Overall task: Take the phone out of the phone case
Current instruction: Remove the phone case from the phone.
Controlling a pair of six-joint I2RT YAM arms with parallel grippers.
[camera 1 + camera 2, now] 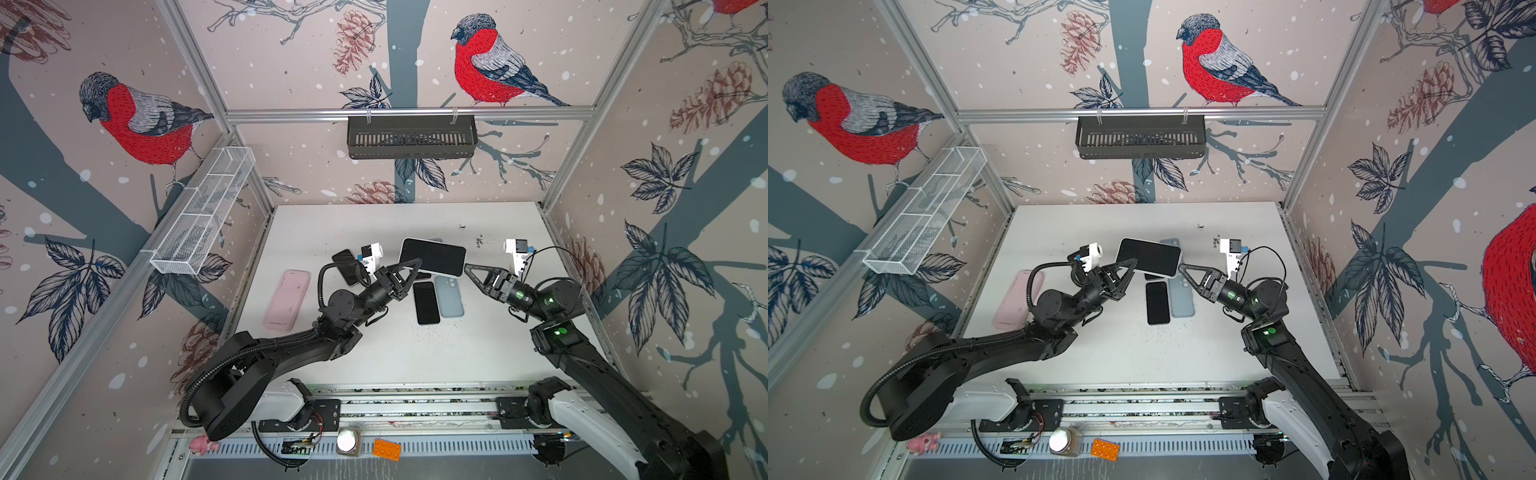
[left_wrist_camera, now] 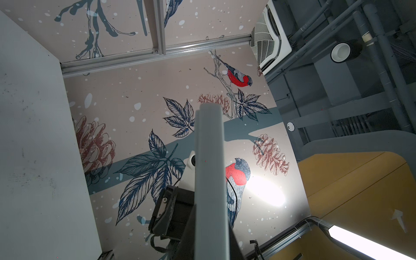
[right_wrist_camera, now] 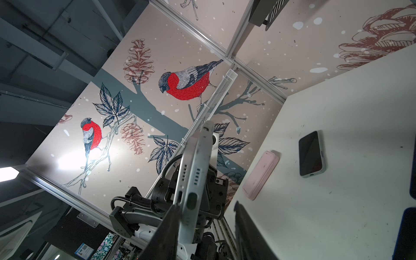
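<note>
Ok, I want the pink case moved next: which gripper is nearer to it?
Left. The left gripper holds the raised phone by the end toward the pink case; the right gripper sits at the phone's opposite end, farther off.

Both arms reach inward, raised; left hand (image 1: 413, 266) clamped; right hand (image 1: 469, 270) part-open, facing it.

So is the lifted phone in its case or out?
Partly out, it seems. In the right wrist view the phone and its pale case stand apart as two layers at this end; how far, cannot tell.
</note>
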